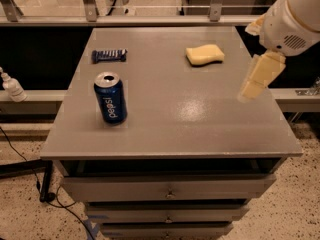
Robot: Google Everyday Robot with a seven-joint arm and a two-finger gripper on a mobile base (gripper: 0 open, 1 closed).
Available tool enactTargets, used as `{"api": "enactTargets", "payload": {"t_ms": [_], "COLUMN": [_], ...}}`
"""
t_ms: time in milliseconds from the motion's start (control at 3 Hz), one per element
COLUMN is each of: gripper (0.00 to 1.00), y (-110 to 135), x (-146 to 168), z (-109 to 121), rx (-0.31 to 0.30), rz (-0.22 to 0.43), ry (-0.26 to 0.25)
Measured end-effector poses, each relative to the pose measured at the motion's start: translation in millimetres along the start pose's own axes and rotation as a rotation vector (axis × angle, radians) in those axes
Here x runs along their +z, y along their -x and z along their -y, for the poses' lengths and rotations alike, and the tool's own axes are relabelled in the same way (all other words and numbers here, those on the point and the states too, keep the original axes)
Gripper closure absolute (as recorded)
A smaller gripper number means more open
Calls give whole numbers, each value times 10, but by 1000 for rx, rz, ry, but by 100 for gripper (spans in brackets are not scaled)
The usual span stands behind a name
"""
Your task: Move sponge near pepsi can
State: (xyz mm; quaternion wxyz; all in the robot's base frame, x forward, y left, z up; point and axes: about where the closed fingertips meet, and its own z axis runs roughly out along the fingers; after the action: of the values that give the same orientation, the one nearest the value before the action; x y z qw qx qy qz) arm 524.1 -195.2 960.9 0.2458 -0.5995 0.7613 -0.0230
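It looks like the approach step: the gripper (259,77) hangs empty well right of the pepsi can (110,98), its jaws fully open, and next it must reach the sponge (205,54) lying back-right of that can.

the one word that reads clearly is "pepsi", in white letters running down the side of the dark blue pepsi can (110,98), which stands upright at the left front of the tabletop (170,119). the dark blue wrapper (109,55) behind it carries pale print too small to read. the tool (260,75) hangs over the tabletop's right edge, well apart from the can.
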Motion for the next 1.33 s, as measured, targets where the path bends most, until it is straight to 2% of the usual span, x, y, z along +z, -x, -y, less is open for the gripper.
{"api": "enactTargets", "payload": {"t_ms": [333,667,1000,1333], "gripper": [0,0,0,0], "y": [152,273,298,196], "x": [336,737,1128,1530], "z": [454,859,1208,1502], "rx": [32,102,204,337], "rz": [112,211,277,319], "ry": [-51,-79,-86,-78]}}
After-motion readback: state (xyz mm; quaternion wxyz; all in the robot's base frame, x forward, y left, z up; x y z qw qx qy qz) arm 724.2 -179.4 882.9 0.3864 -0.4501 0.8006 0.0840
